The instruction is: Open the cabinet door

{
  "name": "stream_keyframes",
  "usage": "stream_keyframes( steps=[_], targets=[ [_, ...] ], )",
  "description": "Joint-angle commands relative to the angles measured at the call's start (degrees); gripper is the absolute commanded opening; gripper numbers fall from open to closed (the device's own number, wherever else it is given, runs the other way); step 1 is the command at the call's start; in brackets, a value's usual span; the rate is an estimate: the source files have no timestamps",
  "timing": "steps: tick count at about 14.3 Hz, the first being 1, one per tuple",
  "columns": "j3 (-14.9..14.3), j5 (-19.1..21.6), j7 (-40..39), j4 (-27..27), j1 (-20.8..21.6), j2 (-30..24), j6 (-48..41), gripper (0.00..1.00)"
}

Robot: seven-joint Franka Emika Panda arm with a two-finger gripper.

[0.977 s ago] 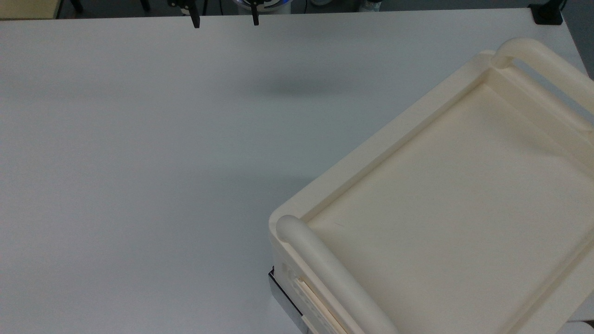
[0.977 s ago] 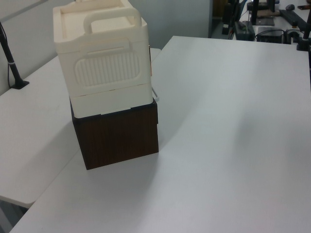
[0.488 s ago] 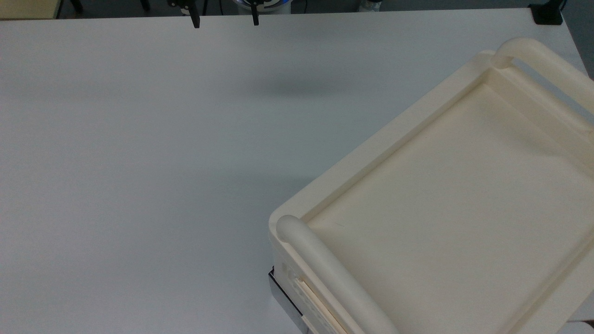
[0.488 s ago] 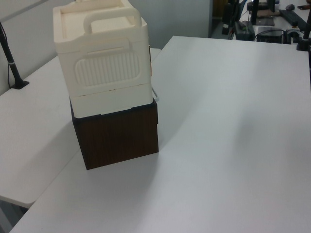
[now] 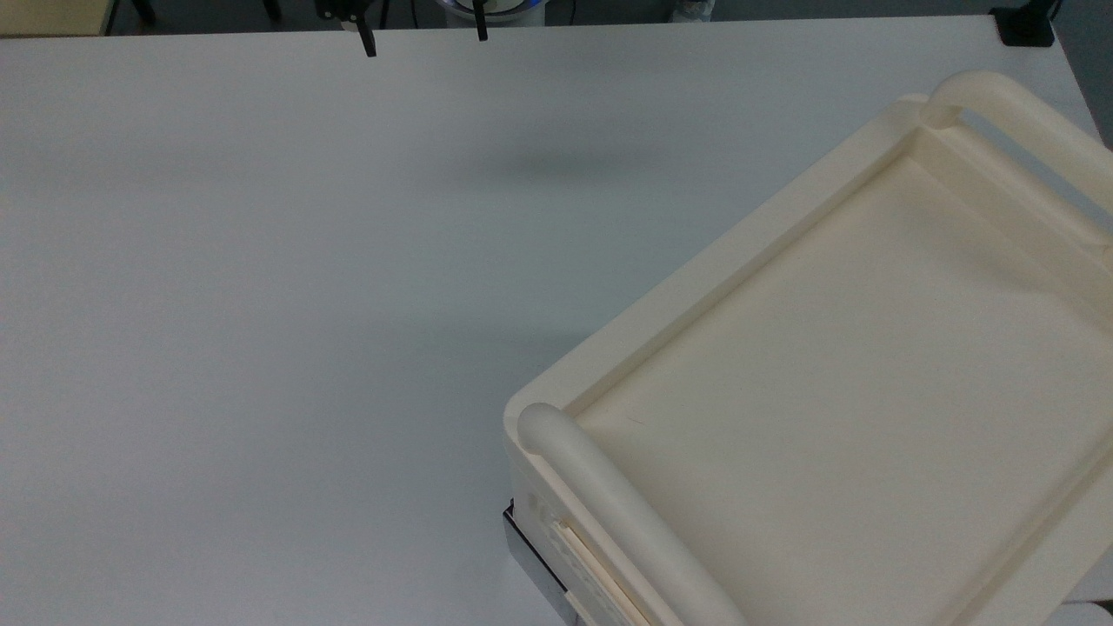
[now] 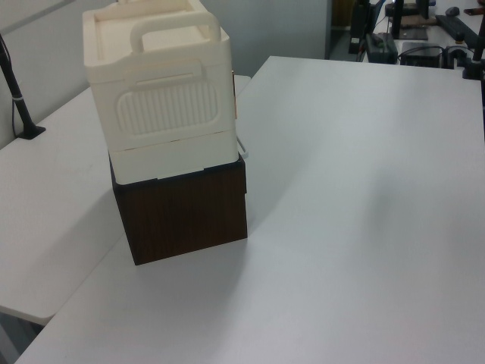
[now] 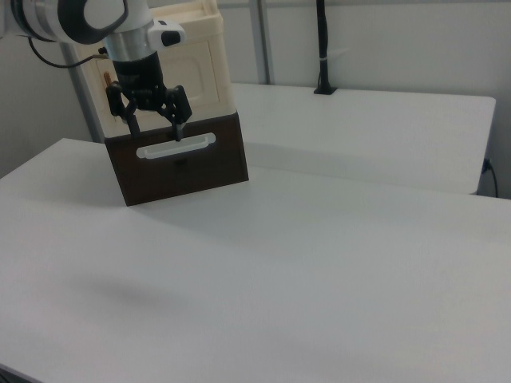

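The cream cabinet (image 6: 159,91) stands on a dark brown box (image 6: 182,212). Its recessed top (image 5: 826,391) fills the top view's lower right. The cabinet door (image 7: 204,76) is the flat cream front in the right view, lying flush with the cabinet. A small copper-orange handle (image 7: 106,80) sits near its left edge. My gripper (image 7: 156,125) hangs open with nothing between its fingers, and in the right view it covers part of the cabinet and the box. In the top view the gripper (image 5: 424,39) is at the table's far edge, well apart from the cabinet.
A wide white table (image 5: 261,304) lies between the gripper and the cabinet. The brown box has a white bar handle (image 7: 174,148) on its front. Thick cream tube handles (image 5: 626,522) arch over the cabinet top. A second table (image 7: 359,120) with a black post (image 7: 322,48) stands behind.
The gripper's fingertips have shifted only slightly in the top view. The cabinet and its door have not moved.
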Motion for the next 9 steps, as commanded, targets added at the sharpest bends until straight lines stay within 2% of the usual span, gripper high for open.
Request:
stream_keyframes(
  steps=[1,4,6,7,9],
  targets=[
    [1.6,-0.8,-3.1,0.6,0.1,-0.8,0.4,1.0],
    [3.2,-0.7,-3.7,1.5,0.6,-0.5,2.0,1.0],
    [5.2,-0.7,-3.3,1.5,0.8,-0.4,7.0,1.0],
    [6.1,-0.6,-2.8,1.5,0.8,-0.2,9.4,0.96],
    [7.3,0.2,-1.7,1.5,0.9,0.0,13.0,0.81]
  ],
)
